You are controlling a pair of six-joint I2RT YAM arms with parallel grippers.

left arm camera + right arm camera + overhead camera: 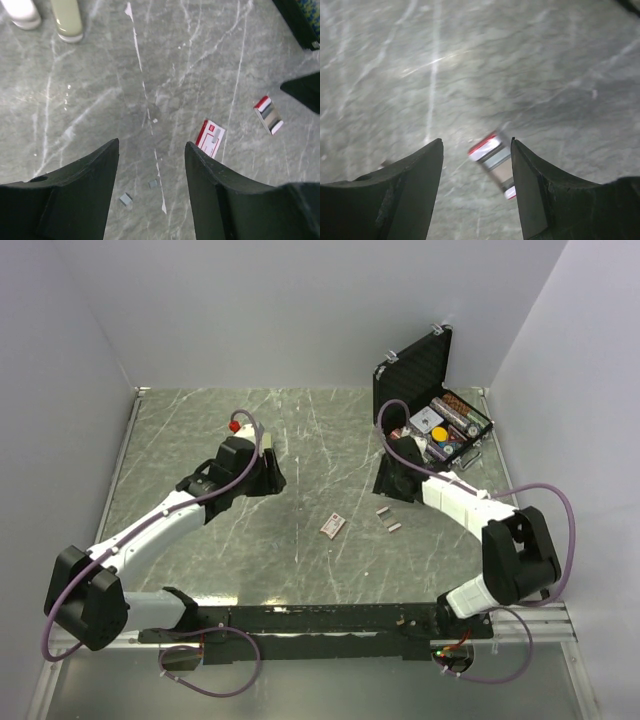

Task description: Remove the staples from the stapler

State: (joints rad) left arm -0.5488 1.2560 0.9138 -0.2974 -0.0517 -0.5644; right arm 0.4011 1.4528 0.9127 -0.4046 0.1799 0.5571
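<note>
Right fingers apart, blurred red-ended object between

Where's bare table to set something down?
Free: the back-middle strip between left pincer and black case; the near strip between pink box and the arm bases. Crowded: around the staples and right pincer beside the case.

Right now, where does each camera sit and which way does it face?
Top external: above and behind the robot, looking down at the table; left arm and right arm show.
Left wrist: on the left arm, facing down across the table; left jaws apart.
Right wrist: on the right arm, facing down at a blurred red-ended object; right jaws apart.
Shared: pink box, top and left wrist views.
</note>
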